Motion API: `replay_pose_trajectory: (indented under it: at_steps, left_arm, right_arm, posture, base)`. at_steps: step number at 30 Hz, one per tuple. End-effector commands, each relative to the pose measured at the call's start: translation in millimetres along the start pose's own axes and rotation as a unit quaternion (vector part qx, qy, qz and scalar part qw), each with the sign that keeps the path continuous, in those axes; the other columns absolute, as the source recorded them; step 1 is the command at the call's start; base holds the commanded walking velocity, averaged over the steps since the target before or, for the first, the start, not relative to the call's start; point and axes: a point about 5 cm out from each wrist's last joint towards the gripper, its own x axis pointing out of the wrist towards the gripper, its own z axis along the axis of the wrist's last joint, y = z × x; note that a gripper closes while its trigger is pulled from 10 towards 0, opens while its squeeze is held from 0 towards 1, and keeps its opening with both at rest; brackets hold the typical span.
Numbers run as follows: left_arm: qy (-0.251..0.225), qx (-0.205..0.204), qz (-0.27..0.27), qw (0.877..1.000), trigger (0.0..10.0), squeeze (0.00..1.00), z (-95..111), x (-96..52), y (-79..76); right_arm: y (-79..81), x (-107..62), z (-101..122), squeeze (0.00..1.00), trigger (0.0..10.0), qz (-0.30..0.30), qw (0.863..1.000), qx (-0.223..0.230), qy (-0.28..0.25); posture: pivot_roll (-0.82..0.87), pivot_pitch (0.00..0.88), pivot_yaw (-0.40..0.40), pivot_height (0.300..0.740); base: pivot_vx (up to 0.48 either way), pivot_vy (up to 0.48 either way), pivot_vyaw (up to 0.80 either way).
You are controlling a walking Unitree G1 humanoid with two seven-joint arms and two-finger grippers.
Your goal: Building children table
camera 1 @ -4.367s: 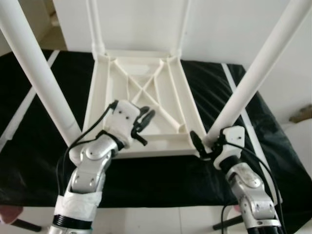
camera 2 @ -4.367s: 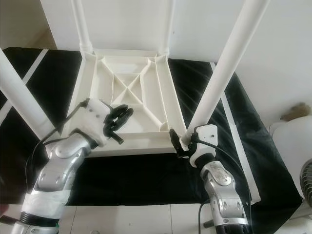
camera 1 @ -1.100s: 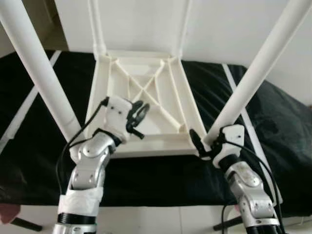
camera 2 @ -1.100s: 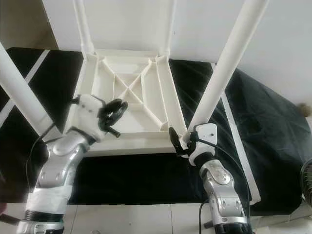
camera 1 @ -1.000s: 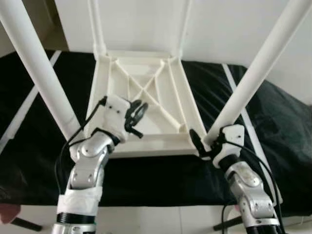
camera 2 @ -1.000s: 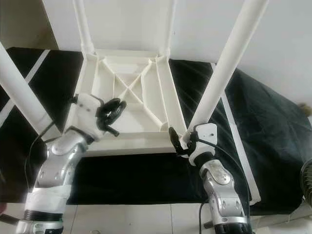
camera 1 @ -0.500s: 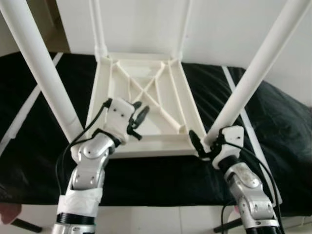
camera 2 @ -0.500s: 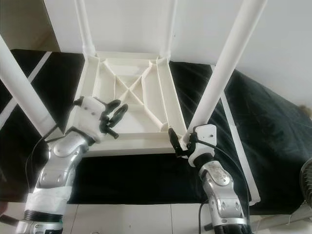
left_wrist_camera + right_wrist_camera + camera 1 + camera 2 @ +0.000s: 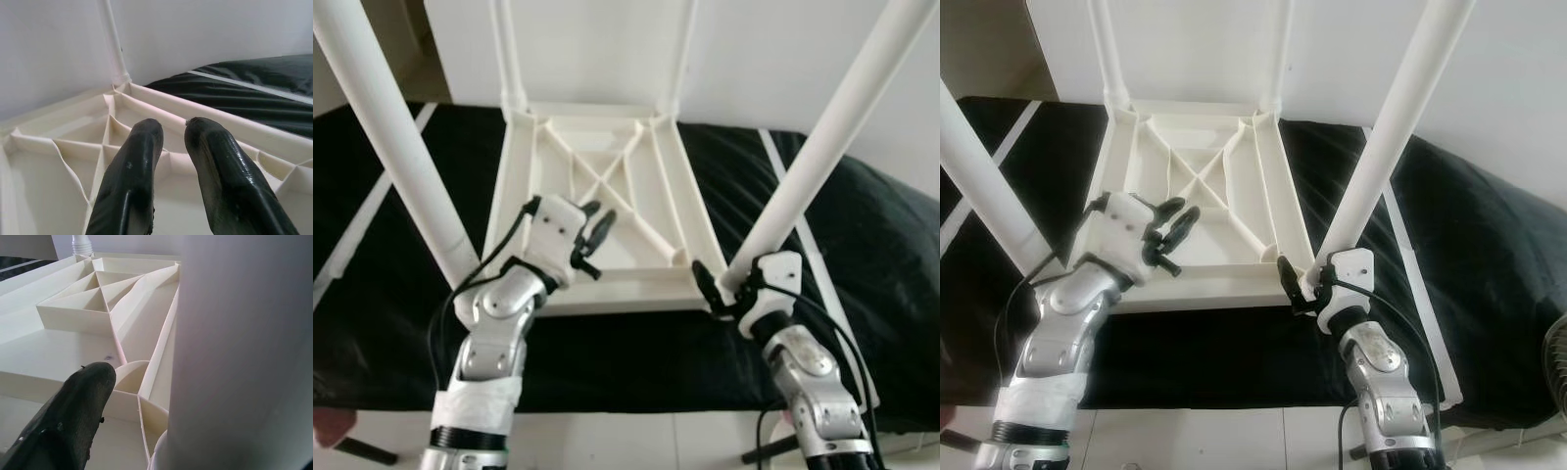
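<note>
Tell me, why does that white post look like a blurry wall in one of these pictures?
Right wrist view: the near right leg sits against the lens, too close to focus, while the tabletop's ribs stay sharp. Right eye view: the same leg is crisp and evenly lit.

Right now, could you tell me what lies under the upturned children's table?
A black sheet with white stripes spreads beneath the white children's table and beyond its edges. Whatever supports the sheet is covered, so I cannot tell.

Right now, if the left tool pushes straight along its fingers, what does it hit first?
Probably nothing near; it would pass above the ribbed underside of the upturned tabletop. The left tool hovers over its near left part, fingers slightly apart and empty, aimed across above the crossing ribs. Depth is unclear; it may skim above them toward the far right leg.
</note>
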Motion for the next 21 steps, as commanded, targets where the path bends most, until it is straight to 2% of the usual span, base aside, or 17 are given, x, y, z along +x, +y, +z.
replay_pose_trajectory:
  at_steps: [1,8,21]
  left_arm:
    - [0.007,0.015,0.052,0.999,10.0,1.00,-4.5,-1.4,0.6]
    - [0.011,0.041,0.047,0.998,10.0,1.00,-5.2,-2.7,-0.8]
    - [0.010,0.045,0.052,0.998,10.0,1.00,-6.0,-3.5,2.1]
  right_arm:
    - [0.3,-0.8,-0.3,0.00,10.0,0.005,1.000,-0.004,0.001]
    - [-0.2,-0.5,-0.1,0.00,10.0,0.002,1.000,-0.003,0.001]
    - [-0.2,-1.1,-0.6,0.00,10.0,0.000,1.000,-0.002,0.001]
  posture:
    - [-0.09,0.096,-0.048,0.740]
    - [-0.09,0.103,-0.048,0.740]
    - [-0.09,0.111,-0.048,0.740]
  base:
    - [0.000,0.000,0.00]
    - [0.000,0.000,0.00]
    - [0.000,0.000,0.00]
